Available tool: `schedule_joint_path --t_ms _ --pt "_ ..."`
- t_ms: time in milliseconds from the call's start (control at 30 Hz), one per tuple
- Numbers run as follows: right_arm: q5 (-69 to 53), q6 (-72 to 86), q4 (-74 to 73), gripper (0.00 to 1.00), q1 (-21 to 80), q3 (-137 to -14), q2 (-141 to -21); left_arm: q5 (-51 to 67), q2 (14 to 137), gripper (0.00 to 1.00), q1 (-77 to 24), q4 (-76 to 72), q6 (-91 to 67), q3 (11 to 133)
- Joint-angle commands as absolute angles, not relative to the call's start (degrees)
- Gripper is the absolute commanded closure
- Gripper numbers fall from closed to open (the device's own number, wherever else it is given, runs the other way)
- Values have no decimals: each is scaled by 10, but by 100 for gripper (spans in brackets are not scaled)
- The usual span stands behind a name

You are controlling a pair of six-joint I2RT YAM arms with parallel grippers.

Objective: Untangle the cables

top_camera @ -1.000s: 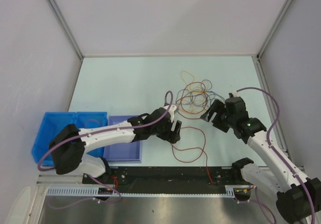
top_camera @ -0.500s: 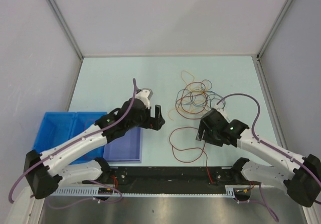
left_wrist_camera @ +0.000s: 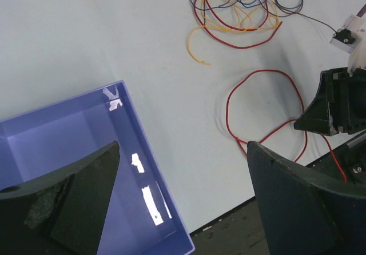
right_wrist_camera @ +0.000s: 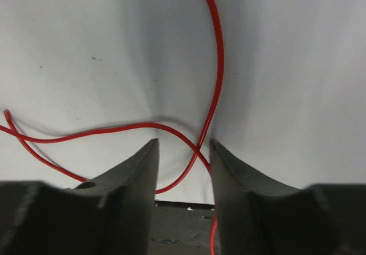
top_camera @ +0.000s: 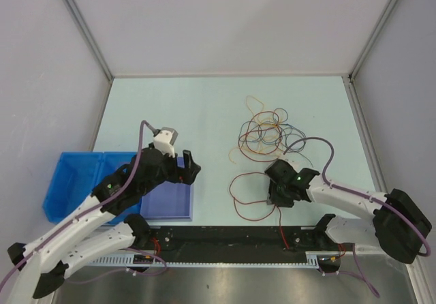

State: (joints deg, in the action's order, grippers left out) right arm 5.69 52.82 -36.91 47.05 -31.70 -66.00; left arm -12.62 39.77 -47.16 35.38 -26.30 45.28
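Observation:
The cables [top_camera: 266, 132] lie in a tangle of red, orange, yellow, blue and dark loops at the table's far right middle, also in the left wrist view [left_wrist_camera: 234, 15]. One red cable [top_camera: 232, 193] lies apart as a loop nearer the front edge. My right gripper [top_camera: 276, 193] is down on that loop's right side. Its jaws [right_wrist_camera: 184, 152] are narrowed but open, straddling a spot where the red cable [right_wrist_camera: 219, 49] crosses itself. My left gripper [top_camera: 188, 166] hangs wide open over the purple tray's corner [left_wrist_camera: 123, 103] and holds nothing [left_wrist_camera: 183, 209].
A purple tray [top_camera: 167, 207] and blue bins [top_camera: 71, 181] sit at the front left. A black strip [top_camera: 231, 239] runs along the near edge, just in front of my right fingers. Grey walls close in the table on three sides.
My left arm has pulled back left and up, away from the red loop, and opened wider. My right gripper has come down from the tangle onto the red loop, its jaws narrowing.

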Motion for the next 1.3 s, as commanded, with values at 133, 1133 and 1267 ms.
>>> schedule_joint_path --t_ms 133,1133,1267 --pt "58 536 -333 68 480 -317 -714 -156 317 3 -468 388 -238 445" --pt "101 505 -497 100 497 -621 -706 -149 259 3 -468 358 -221 427" --pt "143 547 -533 96 531 -616 -750 -146 258 3 -468 356 -220 427"
